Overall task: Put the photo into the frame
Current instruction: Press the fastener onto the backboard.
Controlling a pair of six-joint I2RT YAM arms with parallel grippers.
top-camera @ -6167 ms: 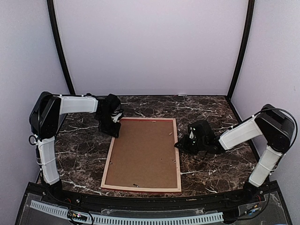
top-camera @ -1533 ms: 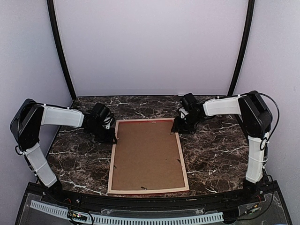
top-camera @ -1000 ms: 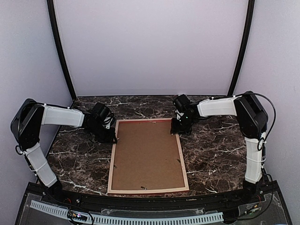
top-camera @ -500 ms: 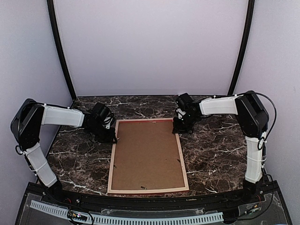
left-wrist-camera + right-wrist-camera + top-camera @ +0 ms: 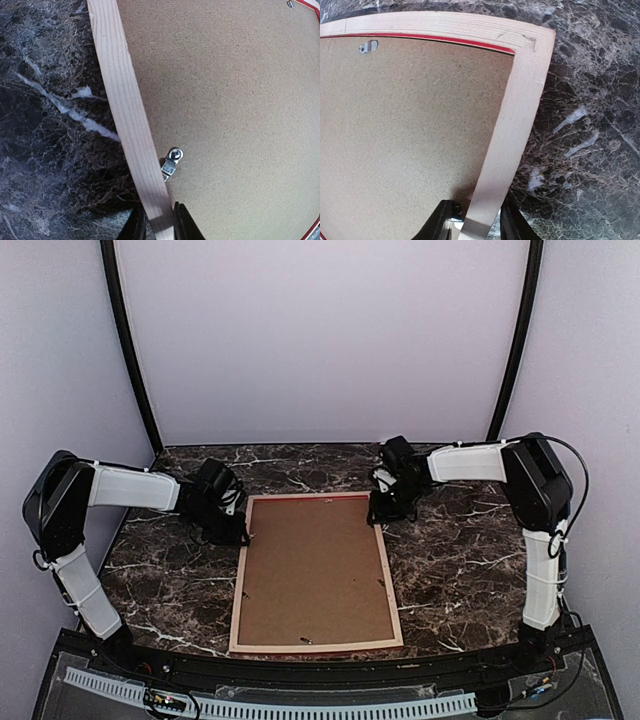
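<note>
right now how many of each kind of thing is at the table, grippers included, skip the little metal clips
frame: 1
backing board: 1
grippers: 2, left gripper and right gripper
total: 4

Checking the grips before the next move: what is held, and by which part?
The left gripper clamps the left rail of the frame. The right gripper straddles its right rail near the far corner; grip unclear.
</note>
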